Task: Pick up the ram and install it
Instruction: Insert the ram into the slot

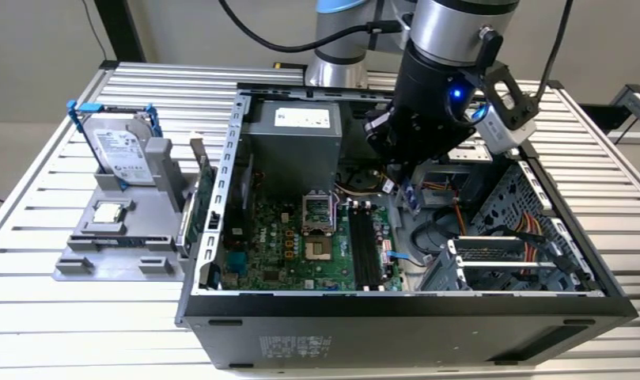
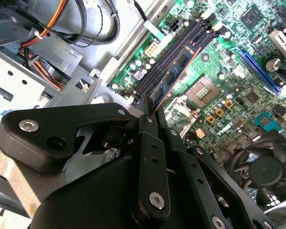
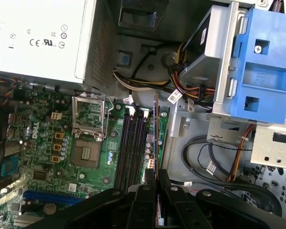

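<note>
1. Exterior view.
   - The arm (image 1: 436,87) reaches down into the open computer case (image 1: 404,309).
   - I place the claw (image 1: 391,178) low inside the case, over the green main board (image 1: 288,253).
   - The black memory slots (image 1: 367,245) lie just beyond the claw's tips. Their length runs toward the case's near wall.

2. Second wrist view.
   - The claw (image 2: 152,110) is drawn in narrow and grips the ram (image 2: 177,71) near its middle.
   - The fingers (image 2: 150,143) pinch the board's flat faces, and the rest of the stick juts out on both sides of the tips.
   - The ram's long axis runs parallel to the memory slots (image 2: 171,55).
   - From this side the stick appears just beside the slots, toward the processor socket (image 2: 202,90).

3. First wrist view.
   - The ram (image 3: 156,129) shows edge-on as a thin line leading directly away from the claw (image 3: 157,179).
   - The memory slots (image 3: 131,143) run the same way, close alongside the stick. Here the stick sits on the side away from the processor socket (image 3: 88,152).
   - The two wrist views put the stick on opposite sides of the slots. From that I judge it is held above the bank of slots rather than off to one side, in line with them and not yet seated.
   - Out past the stick's far end are the grey power supply box (image 3: 38,38) and a blue drive bracket (image 3: 262,71).
</note>
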Controlling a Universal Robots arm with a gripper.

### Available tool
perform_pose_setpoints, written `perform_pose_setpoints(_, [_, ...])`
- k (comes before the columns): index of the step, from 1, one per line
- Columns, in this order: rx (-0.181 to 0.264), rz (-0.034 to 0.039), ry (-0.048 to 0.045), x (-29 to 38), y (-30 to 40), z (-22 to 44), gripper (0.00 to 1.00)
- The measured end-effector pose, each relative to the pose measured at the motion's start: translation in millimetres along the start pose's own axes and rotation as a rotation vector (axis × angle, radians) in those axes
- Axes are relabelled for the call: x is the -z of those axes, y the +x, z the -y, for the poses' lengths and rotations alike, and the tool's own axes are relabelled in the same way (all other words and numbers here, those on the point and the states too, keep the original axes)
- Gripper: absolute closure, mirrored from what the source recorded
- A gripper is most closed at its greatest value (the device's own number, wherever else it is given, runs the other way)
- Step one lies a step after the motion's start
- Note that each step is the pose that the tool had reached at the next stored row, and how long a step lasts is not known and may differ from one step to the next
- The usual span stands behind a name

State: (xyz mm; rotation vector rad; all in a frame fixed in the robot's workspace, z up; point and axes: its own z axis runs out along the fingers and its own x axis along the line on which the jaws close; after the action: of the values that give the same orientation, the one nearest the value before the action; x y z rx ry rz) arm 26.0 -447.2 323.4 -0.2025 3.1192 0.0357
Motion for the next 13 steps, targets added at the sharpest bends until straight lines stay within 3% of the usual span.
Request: perform_pose_setpoints(13, [-0.001, 0.0000, 0.0000, -3.6, 0.1, 0.1, 1.00])
